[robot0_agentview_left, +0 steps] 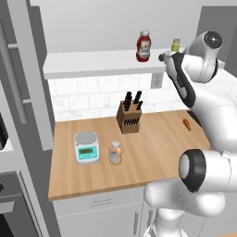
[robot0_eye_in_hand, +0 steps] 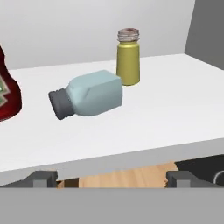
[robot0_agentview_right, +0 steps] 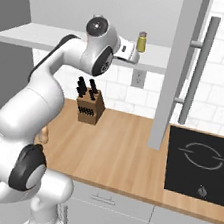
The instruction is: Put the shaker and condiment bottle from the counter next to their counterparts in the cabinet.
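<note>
The blue-grey shaker (robot0_eye_in_hand: 89, 94) lies on its side on the cabinet's white shelf board (robot0_eye_in_hand: 175, 113), dark cap pointing left, close beside the upright small yellow shaker (robot0_eye_in_hand: 128, 57). The red ketchup bottle (robot0_agentview_left: 144, 46) stands further left on the shelf (robot0_agentview_left: 92, 62). My gripper (robot0_eye_in_hand: 111, 179) is open, drawn back at the shelf's front edge, with its fingertips (robot0_eye_in_hand: 41, 177) wide apart and nothing between them. The hand (robot0_agentview_left: 166, 58) hovers level with the shelf. The condiment bottle (robot0_agentview_left: 115, 152), orange-tan with a white cap, stands upright on the wooden counter (robot0_agentview_left: 152, 152).
On the counter stand a knife block (robot0_agentview_left: 129, 115) and a kitchen scale (robot0_agentview_left: 86, 147), and a small orange item (robot0_agentview_left: 186, 124) lies at the right. A black cooktop (robot0_agentview_right: 200, 164) lies right of the counter. An open cabinet door with a bar handle (robot0_agentview_right: 198, 70) hangs near the arm.
</note>
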Robot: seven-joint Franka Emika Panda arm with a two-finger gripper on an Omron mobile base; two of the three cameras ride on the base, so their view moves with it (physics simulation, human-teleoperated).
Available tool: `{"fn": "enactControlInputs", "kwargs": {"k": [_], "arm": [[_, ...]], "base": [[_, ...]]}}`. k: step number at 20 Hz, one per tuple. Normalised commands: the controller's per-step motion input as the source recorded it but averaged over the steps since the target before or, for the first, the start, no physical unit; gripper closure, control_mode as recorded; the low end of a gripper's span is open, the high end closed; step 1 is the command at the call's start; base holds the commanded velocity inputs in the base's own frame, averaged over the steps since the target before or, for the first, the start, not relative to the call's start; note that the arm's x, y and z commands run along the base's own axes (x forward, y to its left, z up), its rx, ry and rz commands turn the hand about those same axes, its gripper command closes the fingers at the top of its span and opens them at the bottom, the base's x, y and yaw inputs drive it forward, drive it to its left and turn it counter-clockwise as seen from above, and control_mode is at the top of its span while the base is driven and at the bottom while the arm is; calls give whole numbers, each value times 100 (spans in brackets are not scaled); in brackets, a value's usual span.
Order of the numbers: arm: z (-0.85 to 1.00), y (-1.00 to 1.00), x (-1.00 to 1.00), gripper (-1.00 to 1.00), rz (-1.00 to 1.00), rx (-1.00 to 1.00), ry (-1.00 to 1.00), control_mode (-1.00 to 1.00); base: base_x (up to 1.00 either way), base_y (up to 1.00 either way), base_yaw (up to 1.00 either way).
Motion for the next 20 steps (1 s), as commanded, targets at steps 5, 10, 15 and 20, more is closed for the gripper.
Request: {"fn": "enactControlInputs", "kwargs": {"k": [5, 10, 15, 20], "arm": [[-11, 12, -24, -100, 0, 2, 0, -100], [-33, 22, -2, -100, 0, -1, 0, -100], [-47, 10, -17, -100, 0, 0, 0, -100], [-49, 1, -27, -100, 0, 6, 3, -100]], "base": [[0, 0, 0], [0, 0, 0], [0, 0, 0], [0, 0, 0]]}}
